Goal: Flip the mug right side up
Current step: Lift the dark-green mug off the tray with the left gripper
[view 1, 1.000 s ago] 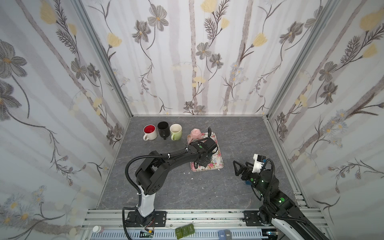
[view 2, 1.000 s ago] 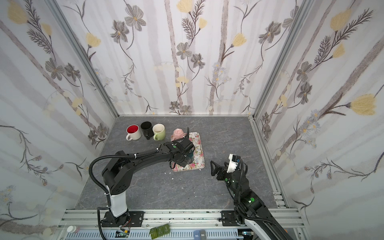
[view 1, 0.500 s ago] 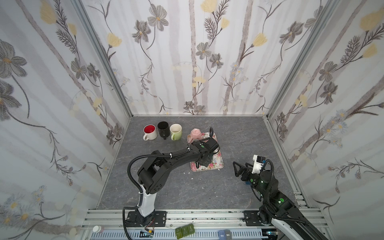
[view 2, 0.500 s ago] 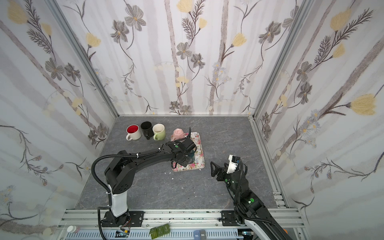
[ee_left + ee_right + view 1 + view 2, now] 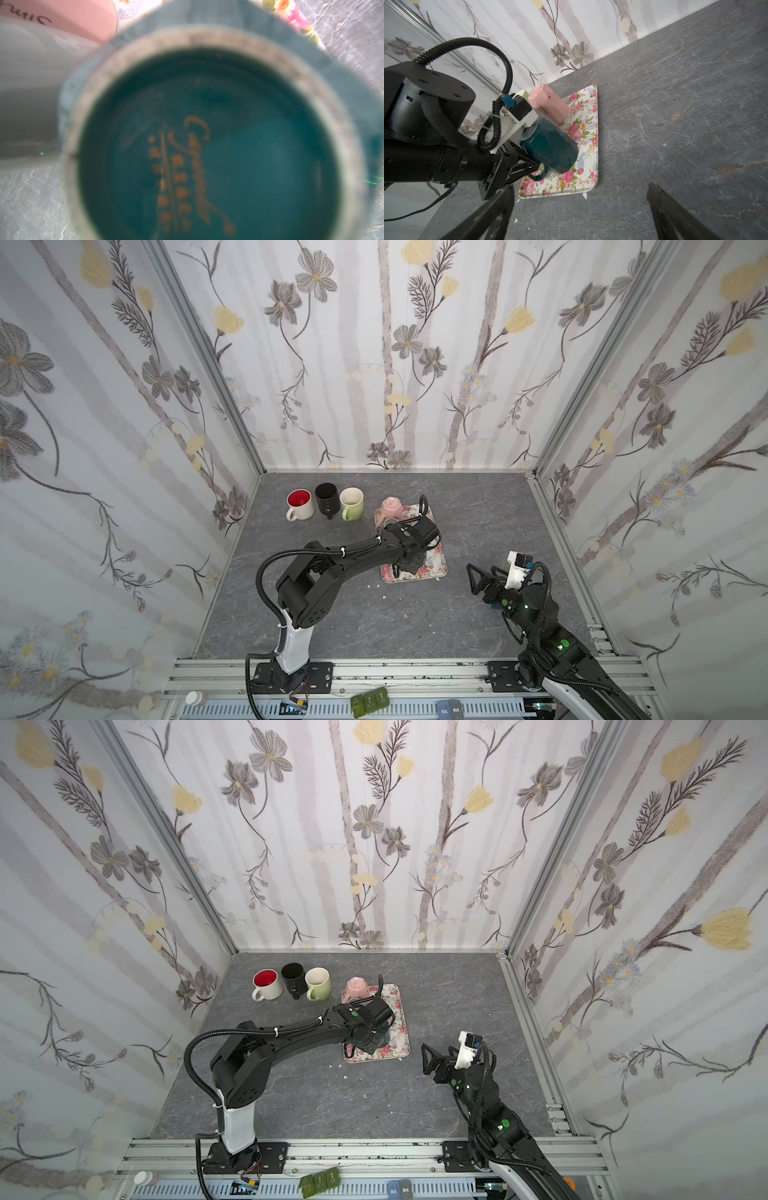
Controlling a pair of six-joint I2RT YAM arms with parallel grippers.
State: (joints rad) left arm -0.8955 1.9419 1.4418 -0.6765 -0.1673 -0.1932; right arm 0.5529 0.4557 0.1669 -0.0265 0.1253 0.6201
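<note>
Looking down in both top views, the left gripper (image 5: 409, 563) sits over the floral tray (image 5: 437, 569), and its wrist hides most of the teal mug (image 5: 384, 1039). The pink mug (image 5: 391, 506) stands base-up at the tray's far corner, just beside the action. The right gripper (image 5: 482, 574) waits well apart above the grey table (image 5: 478, 510), jaws spread wide and holding nothing.

Over to the left wrist view: the teal mug's underside (image 5: 207, 145) fills the lens, blurred, with gold lettering showing. The jaws are out of sight here.

Now the right wrist view, and here's the grip! The left gripper (image 5: 537, 165) is pinched almost closed on the mug's handle (image 5: 538, 176). The mug is tilted, with its base up by the wrist and its mouth down toward the tray. I can't tell whether the rim touches.

My call is that a handle hold is off-centre, so the mug may swing. The gripper should lift clear of the tray's lip and the pink mug first, then roll the wrist slowly. It should set the base down flat before the jaws let go.
</note>
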